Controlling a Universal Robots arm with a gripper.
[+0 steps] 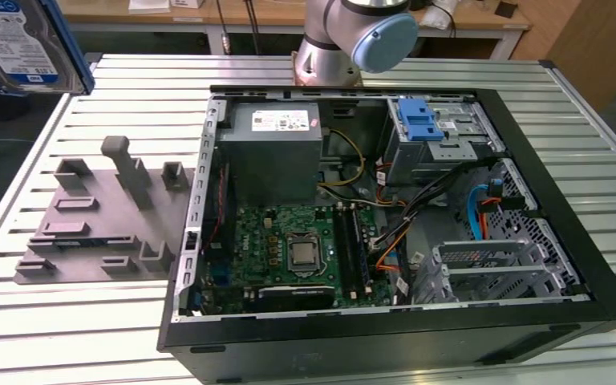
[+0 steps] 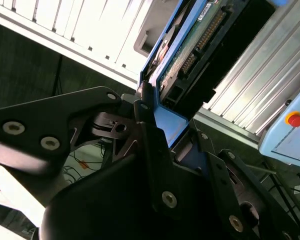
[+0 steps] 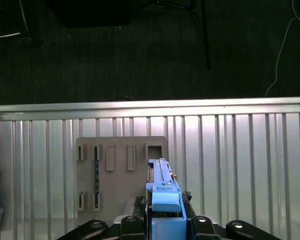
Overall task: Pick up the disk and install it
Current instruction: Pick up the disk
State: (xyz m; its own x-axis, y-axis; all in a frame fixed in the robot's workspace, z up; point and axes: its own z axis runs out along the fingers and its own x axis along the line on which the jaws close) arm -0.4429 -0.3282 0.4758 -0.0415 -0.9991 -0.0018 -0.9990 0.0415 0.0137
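Note:
The disk (image 1: 14, 40), a silver drive with a white-and-blue label in a blue bracket, hangs high above the table's far corner at the exterior view's left. In the first wrist view the disk (image 3: 162, 192) is edge-on over the grey fixture plate (image 3: 121, 175). My gripper (image 3: 165, 222) is shut on its blue bracket, one black finger on each side. The second wrist view shows the disk (image 2: 190, 45) with its circuit board and connector pins rising out of the gripper (image 2: 172, 132).
An open black computer case (image 1: 565, 265) lies on the slatted metal table (image 1: 62, 329). It holds a grey power-supply box (image 1: 270, 152), a motherboard (image 1: 297, 249) and a drive cage with a blue latch (image 1: 417, 120). The grey fixture plate (image 1: 99, 216) sits beside the case, with the arm's base (image 1: 340, 40) behind.

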